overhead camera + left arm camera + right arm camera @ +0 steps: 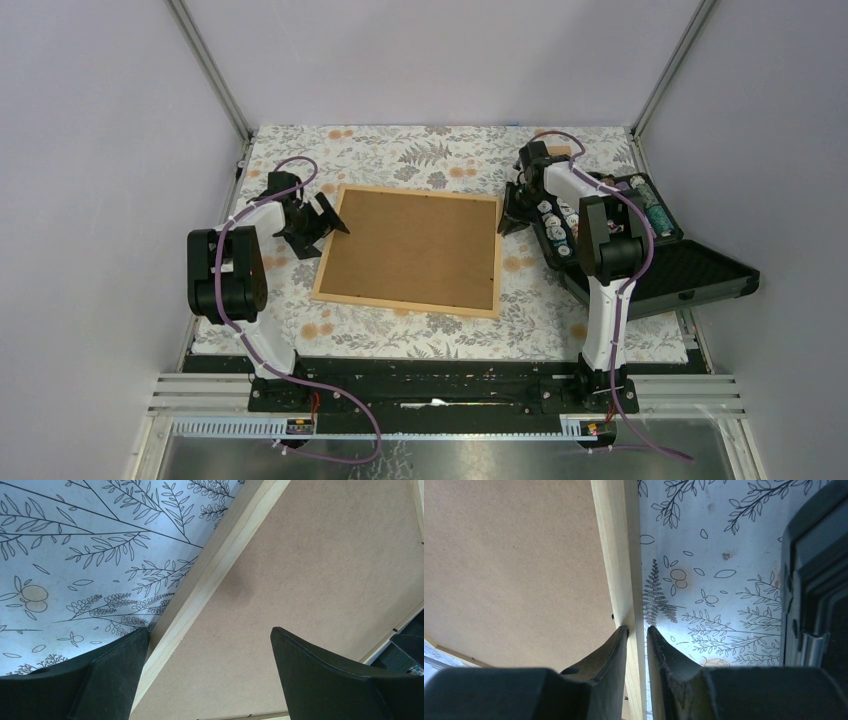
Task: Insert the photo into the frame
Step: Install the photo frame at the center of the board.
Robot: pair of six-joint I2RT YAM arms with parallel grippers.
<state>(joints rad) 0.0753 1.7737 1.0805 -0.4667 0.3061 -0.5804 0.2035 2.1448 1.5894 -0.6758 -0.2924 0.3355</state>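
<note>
The frame (pixel 405 304) lies flat on the table with its back up, and a brown backing board (pixel 410 245) fills it. The photo is hidden. My left gripper (pixel 330 222) hovers open at the frame's left rail near the far corner. In the left wrist view its fingers (pixel 210 630) straddle the wooden rail (pixel 220 560), one over the cloth and one over the board. My right gripper (pixel 507 215) is at the far right corner. In the right wrist view it (pixel 637 628) stands narrow, one finger over the right rail (pixel 616 555) and the other over the cloth just outside it.
A floral tablecloth (pixel 420 150) covers the table. An open black case (pixel 680 270) holding several small items stands close to the right of the frame, and its edge (pixel 814 580) shows beside my right gripper. Grey walls enclose the table.
</note>
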